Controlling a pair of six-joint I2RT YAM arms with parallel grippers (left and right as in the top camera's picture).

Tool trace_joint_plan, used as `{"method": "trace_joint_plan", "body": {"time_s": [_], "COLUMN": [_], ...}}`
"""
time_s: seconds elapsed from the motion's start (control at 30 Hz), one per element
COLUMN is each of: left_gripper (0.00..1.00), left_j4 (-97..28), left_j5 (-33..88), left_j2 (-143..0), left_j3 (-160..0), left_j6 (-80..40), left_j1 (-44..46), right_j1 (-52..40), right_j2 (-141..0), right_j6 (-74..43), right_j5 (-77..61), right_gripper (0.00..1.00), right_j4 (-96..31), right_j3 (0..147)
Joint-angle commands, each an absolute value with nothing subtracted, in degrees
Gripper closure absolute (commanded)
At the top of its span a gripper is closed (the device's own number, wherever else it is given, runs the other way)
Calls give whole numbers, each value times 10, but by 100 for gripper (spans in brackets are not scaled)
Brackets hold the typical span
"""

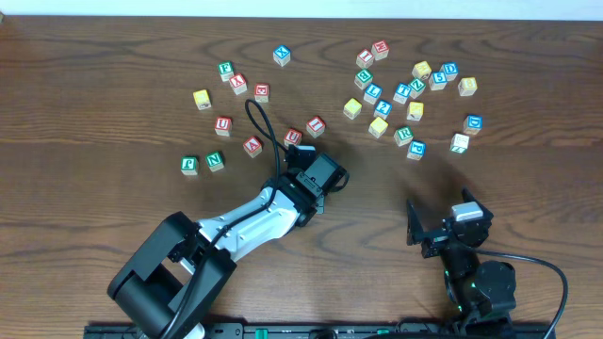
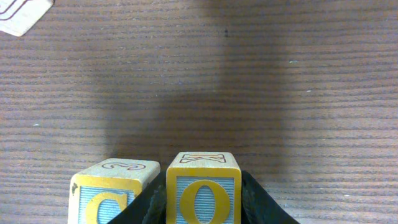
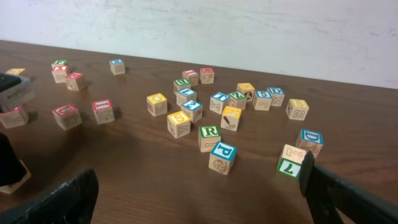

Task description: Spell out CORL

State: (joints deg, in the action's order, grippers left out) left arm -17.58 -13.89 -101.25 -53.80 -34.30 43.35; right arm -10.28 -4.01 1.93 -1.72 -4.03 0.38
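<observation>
In the left wrist view my left gripper (image 2: 203,211) is shut on a yellow-and-blue O block (image 2: 203,190). A matching C block (image 2: 109,196) stands right beside it on its left, on the wooden table. In the overhead view the left gripper (image 1: 325,174) covers both blocks. A green R block (image 3: 209,137) sits in the scattered group at the right; it also shows in the overhead view (image 1: 403,135). A block with an L on top and a green side (image 3: 291,160) lies near it. My right gripper (image 3: 199,199) is open and empty, raised at the front right (image 1: 419,231).
Several loose letter blocks lie scattered across the back of the table: a red and green group at the left (image 1: 223,123) and a blue and yellow group at the right (image 1: 415,89). A red block (image 1: 293,137) sits just behind the left gripper.
</observation>
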Motion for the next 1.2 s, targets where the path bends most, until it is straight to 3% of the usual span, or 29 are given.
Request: {"method": "trace_joint_plan", "body": {"time_s": [0.0, 0.73, 0.77, 0.8, 1.17], "left_gripper": [65, 64, 55, 54, 54], "left_j4": [-183, -183, -183, -183, -183], "left_j5": [-112, -112, -112, -112, -112], "left_j2": [-1022, -1022, -1022, -1022, -1022], "left_j3": [-527, -527, -527, -527, -528], "left_j6": [-337, -335, -335, -333, -331], "left_j1": [434, 434, 434, 434, 434], "right_j1": [-97, -97, -97, -97, -97], "right_j2": [-38, -38, -38, -38, -38], "right_j6": [18, 18, 18, 18, 18], "right_j5": [-17, -17, -17, -17, -17], "right_gripper": [1, 1, 1, 1, 1], "right_j4": [-43, -43, -43, -43, -43], "right_j3": [3, 3, 3, 3, 3]}}
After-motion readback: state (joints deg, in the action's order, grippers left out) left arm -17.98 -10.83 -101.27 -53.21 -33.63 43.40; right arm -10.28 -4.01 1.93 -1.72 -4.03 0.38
